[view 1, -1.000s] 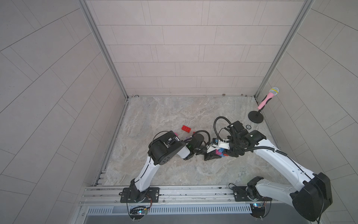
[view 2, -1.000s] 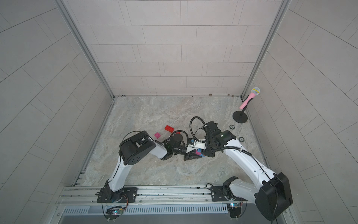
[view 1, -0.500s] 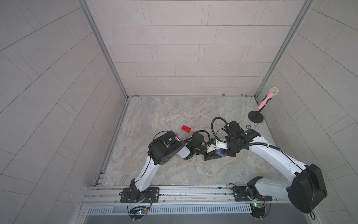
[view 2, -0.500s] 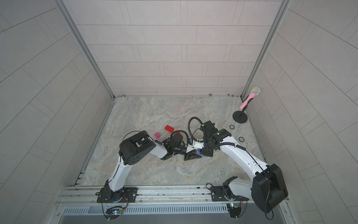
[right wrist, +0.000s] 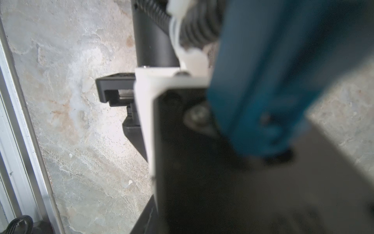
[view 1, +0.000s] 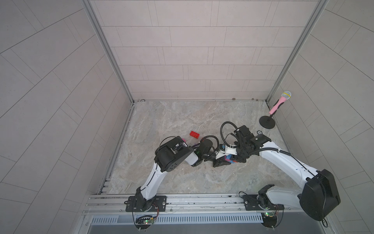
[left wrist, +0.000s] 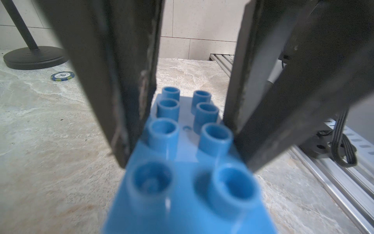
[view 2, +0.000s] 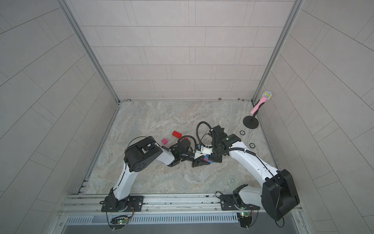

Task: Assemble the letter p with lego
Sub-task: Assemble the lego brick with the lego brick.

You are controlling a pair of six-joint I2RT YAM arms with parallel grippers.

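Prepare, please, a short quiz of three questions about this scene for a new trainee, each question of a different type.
1. True or false: the left pincer is closed on a green brick.
2. How many studs does the blue brick show in the left wrist view? A) four B) six C) eight
3. Fill in: the black round stand near the wall carries a ___ microphone.

Key: 1 false, it grips the blue brick by its long sides. 2 C. 3 pink.
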